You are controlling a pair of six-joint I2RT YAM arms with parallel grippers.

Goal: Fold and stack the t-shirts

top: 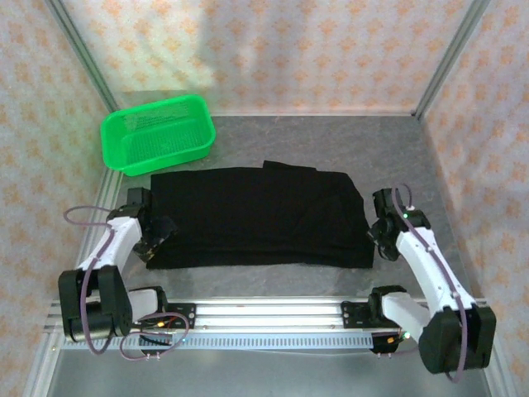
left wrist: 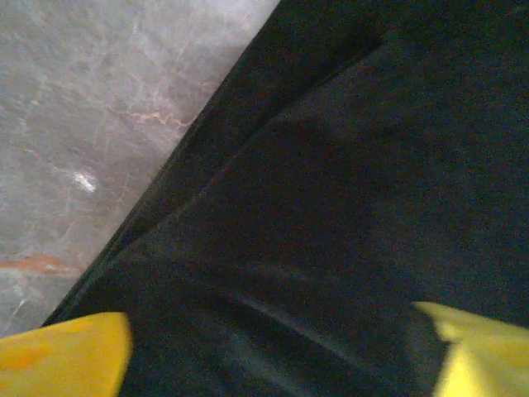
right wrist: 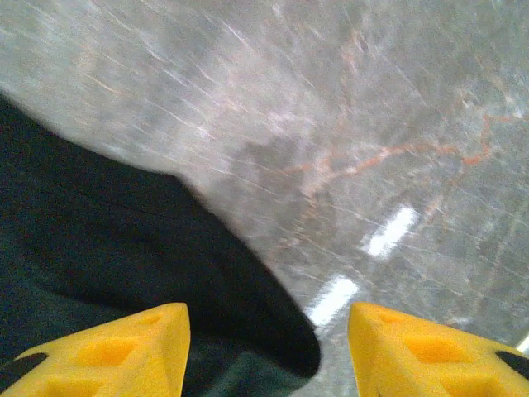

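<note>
Top view: black t-shirt point(top: 260, 219) lies flat on the table point(top: 397, 157), just nearer than the green basket point(top: 169, 163) and stretching rightward away from it. It looks like a wide rectangle with a small flap on the basket-side edge. Can't tell how many layers. Left gripper point(top: 157, 236) sits at the shirt end closest to the basket, on its near side. Right gripper point(top: 378, 231) is at the end well apart from the basket.

Left wrist view: yellow fingers point(left wrist: 66, 356) are spread apart with nothing between them, hanging over dark cloth. The hem runs diagonally, with bare table on the basket-ward side.

Right wrist view: fingers point(right wrist: 124, 347) also stand apart, gripping nothing. A rounded shirt corner pokes in between them, under the finger nearer the basket, with bare table beyond.

Judgement: this is the grab before a fold.
- Left fingers look too far in over the cloth, so back toward the hem and straddle the edge.
- Right fingers should centre on that corner.
- Press low and catch every layer.
- Close both together, then lift level so the shirt doesn't skew or drag toward the basket.
</note>
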